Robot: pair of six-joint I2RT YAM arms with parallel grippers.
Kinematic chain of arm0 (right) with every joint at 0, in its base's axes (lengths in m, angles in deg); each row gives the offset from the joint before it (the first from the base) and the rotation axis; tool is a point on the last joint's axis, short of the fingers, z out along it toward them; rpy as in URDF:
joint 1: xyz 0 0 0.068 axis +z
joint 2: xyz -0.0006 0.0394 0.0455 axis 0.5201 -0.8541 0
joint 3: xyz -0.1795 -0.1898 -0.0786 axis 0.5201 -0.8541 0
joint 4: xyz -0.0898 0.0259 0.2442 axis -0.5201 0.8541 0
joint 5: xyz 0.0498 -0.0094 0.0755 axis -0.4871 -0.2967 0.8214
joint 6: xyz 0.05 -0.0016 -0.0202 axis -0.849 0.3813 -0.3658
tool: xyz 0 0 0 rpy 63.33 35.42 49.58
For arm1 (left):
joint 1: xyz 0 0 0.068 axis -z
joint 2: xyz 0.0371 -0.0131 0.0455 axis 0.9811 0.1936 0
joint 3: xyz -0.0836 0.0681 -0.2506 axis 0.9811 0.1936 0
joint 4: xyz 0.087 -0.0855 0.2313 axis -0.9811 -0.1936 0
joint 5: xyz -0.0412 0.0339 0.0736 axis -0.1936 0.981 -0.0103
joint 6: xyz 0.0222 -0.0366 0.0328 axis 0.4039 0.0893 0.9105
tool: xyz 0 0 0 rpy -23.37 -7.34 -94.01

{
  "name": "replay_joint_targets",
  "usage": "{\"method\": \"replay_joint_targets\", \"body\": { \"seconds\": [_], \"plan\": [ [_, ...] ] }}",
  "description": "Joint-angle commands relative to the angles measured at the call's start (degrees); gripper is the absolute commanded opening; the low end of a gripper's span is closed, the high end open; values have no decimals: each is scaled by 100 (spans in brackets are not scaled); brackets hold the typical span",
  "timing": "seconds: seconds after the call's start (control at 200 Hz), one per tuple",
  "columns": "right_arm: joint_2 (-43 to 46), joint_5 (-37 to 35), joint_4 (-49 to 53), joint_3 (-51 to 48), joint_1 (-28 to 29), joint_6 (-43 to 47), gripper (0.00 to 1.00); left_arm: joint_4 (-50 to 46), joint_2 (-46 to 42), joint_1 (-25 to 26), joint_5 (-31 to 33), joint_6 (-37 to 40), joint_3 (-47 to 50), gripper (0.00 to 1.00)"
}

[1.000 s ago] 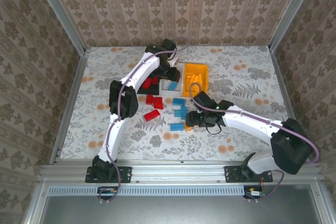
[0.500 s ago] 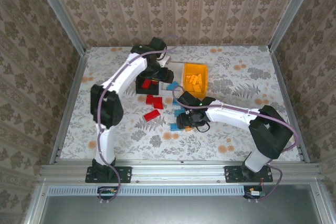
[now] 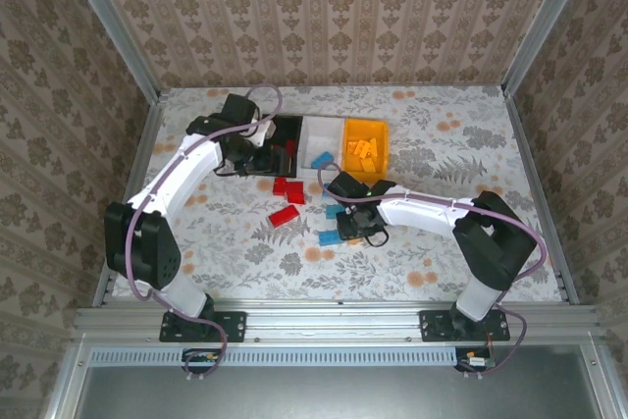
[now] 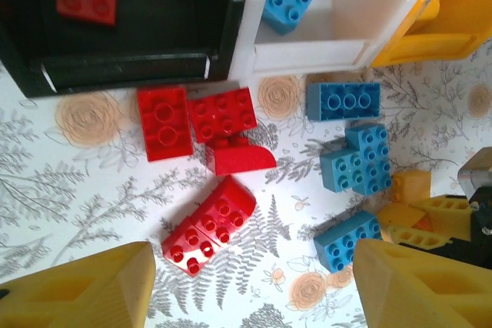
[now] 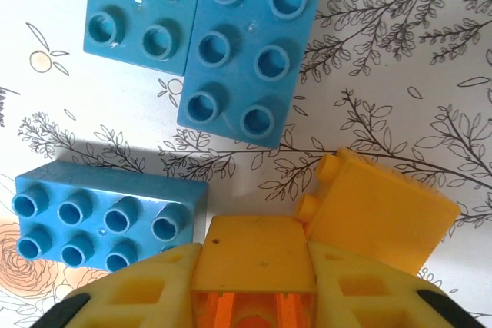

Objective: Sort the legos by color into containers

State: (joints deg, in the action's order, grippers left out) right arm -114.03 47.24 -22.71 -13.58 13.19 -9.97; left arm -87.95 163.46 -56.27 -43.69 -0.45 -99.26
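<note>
On the table [image 3: 442, 233] short of the bins, seemingly clamped on an orange brick [image 5: 254, 245] with the right gripper [image 3: 353, 226], pressed against both its sides. Crowded there, with a second orange brick [image 5: 377, 209] just beside one finger and a blue brick [image 5: 108, 217] just beside the other; liable to drag or tip either on lifting. Could also lose it on the way if pinched only at the tips, dropping into the white bin [image 4: 307, 55] rather than the yellow bin [image 3: 388, 149]. With the left gripper [image 4: 254, 266] spread wide and holding nothing above loose red bricks [image 4: 165, 122] before the black bin [image 4: 138, 67], some chance too of crossing paths near the bins.
</note>
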Motion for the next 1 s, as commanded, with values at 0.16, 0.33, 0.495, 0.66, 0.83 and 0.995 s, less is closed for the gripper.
{"method": "replay_joint_targets", "body": {
  "seconds": [0.16, 0.33, 0.495, 0.66, 0.83, 0.995],
  "plan": [
    [880, -384, 698, 361, -99, -8, 32, 918, -1054, -94, -444, -431, 826, 82],
    [1278, -571, 837, 813, -570, 178, 36, 1125, -1459, -116, -582, -431, 1291, 95],
    [875, -842, 675, 1504, -1275, 512, 36, 1535, -1901, -112, -525, -761, 1989, 100],
    [-277, -796, 543, 2615, -1750, 913, 36, 1681, -2018, -63, -710, -966, 2459, 100],
    [-1554, -624, 780, 3883, -2063, 1093, 36, 1610, -2365, 133, -358, -732, 2826, 100],
    [-2194, -498, 924, 4617, -2149, 1182, 51, 1104, -2272, 108, -89, -661, 2762, 100]
  ]
}}
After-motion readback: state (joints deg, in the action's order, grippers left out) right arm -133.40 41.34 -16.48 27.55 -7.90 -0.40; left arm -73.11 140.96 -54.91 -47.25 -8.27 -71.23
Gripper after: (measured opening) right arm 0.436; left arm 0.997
